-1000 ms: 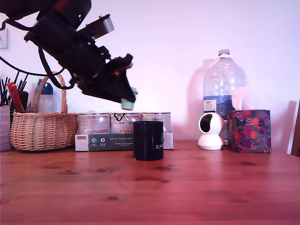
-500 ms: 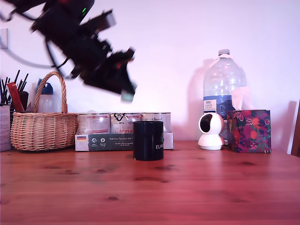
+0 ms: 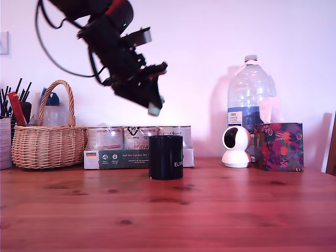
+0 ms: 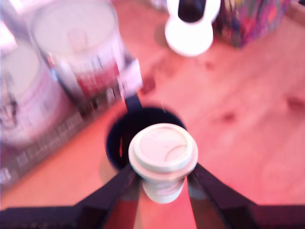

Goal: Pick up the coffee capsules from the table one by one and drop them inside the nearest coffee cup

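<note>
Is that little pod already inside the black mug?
Not yet. The capsule is gripped by the gripper, in the air above the mug.

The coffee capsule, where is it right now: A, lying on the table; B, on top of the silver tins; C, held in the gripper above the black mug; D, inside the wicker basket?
C: the gripper is shut on the coffee capsule, which hangs in the air over the open black mug.
</note>
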Robot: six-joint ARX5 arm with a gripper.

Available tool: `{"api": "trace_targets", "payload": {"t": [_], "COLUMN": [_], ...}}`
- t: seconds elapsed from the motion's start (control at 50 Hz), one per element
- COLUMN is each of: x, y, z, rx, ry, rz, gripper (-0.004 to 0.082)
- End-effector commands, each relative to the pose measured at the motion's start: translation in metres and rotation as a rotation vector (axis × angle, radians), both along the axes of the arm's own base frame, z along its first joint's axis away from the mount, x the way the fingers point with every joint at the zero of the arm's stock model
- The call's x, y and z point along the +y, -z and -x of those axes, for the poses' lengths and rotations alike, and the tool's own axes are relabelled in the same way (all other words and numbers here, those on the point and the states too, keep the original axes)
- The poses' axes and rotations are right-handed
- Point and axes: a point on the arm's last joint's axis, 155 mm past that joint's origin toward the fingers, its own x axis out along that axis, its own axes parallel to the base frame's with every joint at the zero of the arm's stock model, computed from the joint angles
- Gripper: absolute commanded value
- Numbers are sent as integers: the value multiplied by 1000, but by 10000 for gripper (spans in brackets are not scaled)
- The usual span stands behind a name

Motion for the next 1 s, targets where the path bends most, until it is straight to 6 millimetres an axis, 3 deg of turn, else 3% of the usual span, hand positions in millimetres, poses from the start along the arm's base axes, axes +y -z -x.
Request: {"api": "trace_targets", "payload": {"t": [0.0, 0.42, 0.74, 0.98], "x": [0, -8, -11, -13], "y": [16, 36, 54, 51], "z": [-7, -34, -31, -33], "rx": [30, 76, 137, 121], "ry": [-1, 8, 25, 27], "rz": [-21, -60, -72, -63], "gripper": [166, 166, 165, 165]}}
